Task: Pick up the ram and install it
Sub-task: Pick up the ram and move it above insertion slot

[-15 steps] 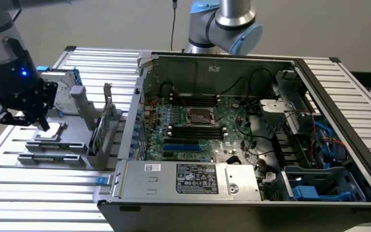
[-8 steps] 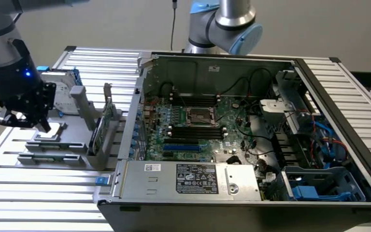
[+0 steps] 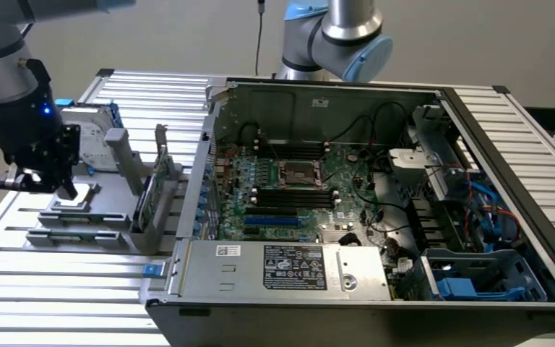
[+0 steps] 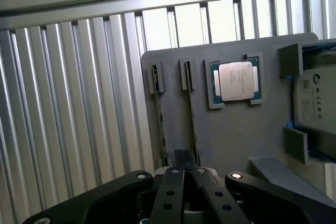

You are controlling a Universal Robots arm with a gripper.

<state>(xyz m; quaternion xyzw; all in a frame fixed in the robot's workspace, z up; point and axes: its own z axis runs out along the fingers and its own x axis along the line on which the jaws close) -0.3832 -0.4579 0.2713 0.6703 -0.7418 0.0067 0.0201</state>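
Note:
Two slim ram sticks stand on edge in slots of a grey holder plate (image 4: 236,135): one (image 4: 157,114) and a second (image 4: 191,108) beside it. My gripper (image 4: 184,167) hangs just above the near end of the second stick. Its black fingers are drawn together with nothing seen between them. In the exterior view my gripper (image 3: 63,189) hovers over the grey holder (image 3: 84,235), at the exterior view's left of the open computer case (image 3: 509,144). The motherboard's long black slots (image 3: 297,195) lie empty beside the processor socket (image 3: 297,173).
A square silver processor chip (image 4: 237,80) sits in its nest on the holder. A silver hard drive (image 4: 315,98) in a blue frame lies beyond it. A second arm (image 3: 340,36) stands behind the case. Ribbed aluminium table (image 3: 56,289) surrounds everything.

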